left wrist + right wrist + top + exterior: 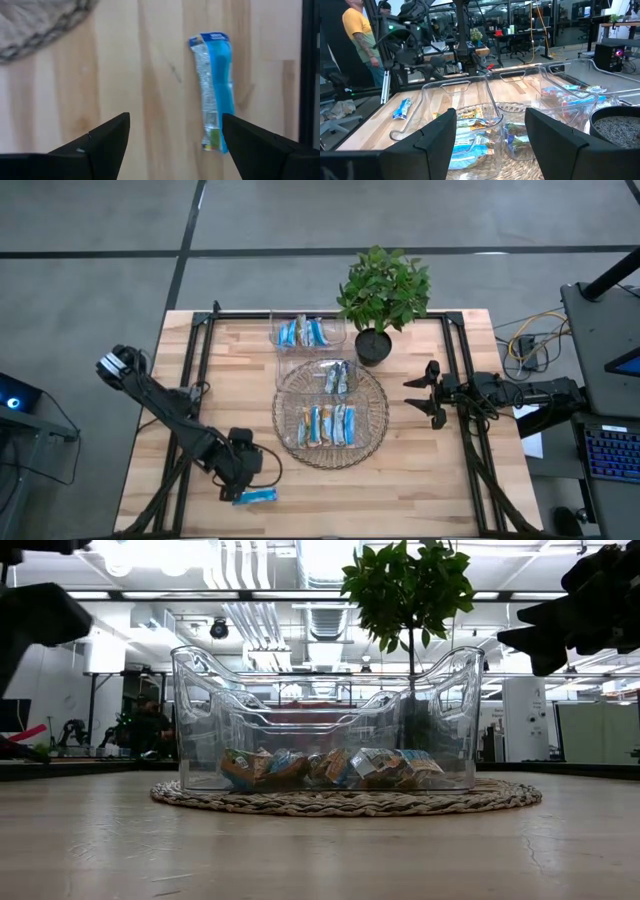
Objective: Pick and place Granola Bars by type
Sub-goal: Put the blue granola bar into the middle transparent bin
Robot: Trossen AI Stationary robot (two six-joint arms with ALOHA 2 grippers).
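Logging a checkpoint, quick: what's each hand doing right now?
Left hand: open, empty, over the loose blue bar.
Right hand: open, empty, beside the woven mat.

We can read no text in any view; the lone bar (215, 92) on the surface (150, 75) shows printing at the ends of its blue and clear wrapper, but in the left wrist view the marks are too blurred for us to make out a word; the bars (325, 768) in the clear bins (200, 710) carry orange, white and blue markings that we cannot resolve into letters, brand or number; we find no legible label or sign on the bins or in the room behind.
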